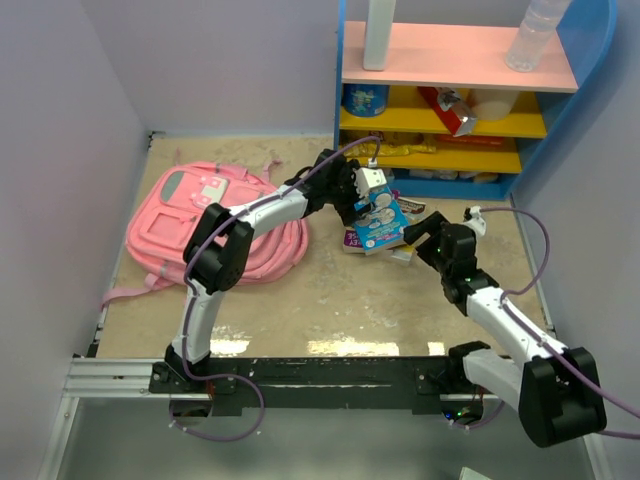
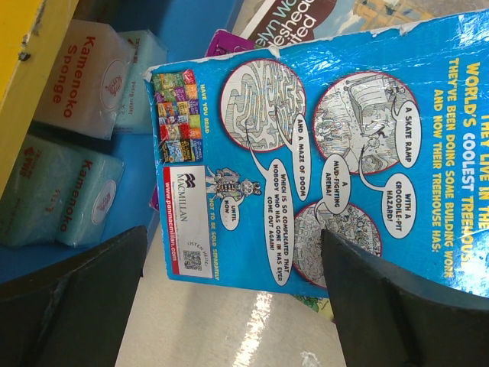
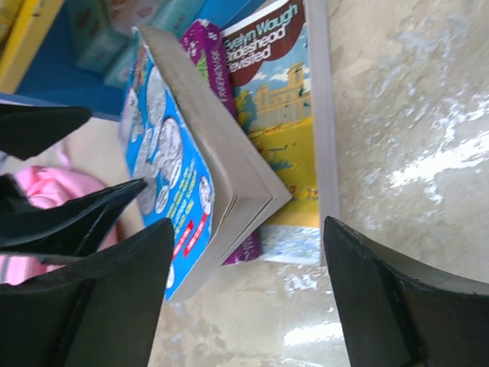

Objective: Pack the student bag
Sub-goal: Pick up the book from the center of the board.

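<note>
At the left of the sandy table point(image 1: 330, 290), the student bag point(image 1: 215, 225) lies flat with its grey-and-white patch up, well apart from both sets of fingers. Your left arm crosses above the bag's right edge toward the centre. Its left gripper point(image 2: 233, 233) has the fingers spread wide before the back cover of a blue book point(image 2: 306, 138), which stands tilted on its edge. Whether a fingertip touches the cover, you cannot tell. Beneath the blue book lie a purple book point(image 3: 205, 61) and an Evelyn Waugh paperback point(image 3: 275, 99), flat on the table. To the right, your right gripper point(image 3: 250, 222) faces the blue book's page edge with its fingers apart, gripping nothing. Sponge packs point(image 2: 84, 92) sit on the shelf unit point(image 1: 460, 55) behind.
</note>
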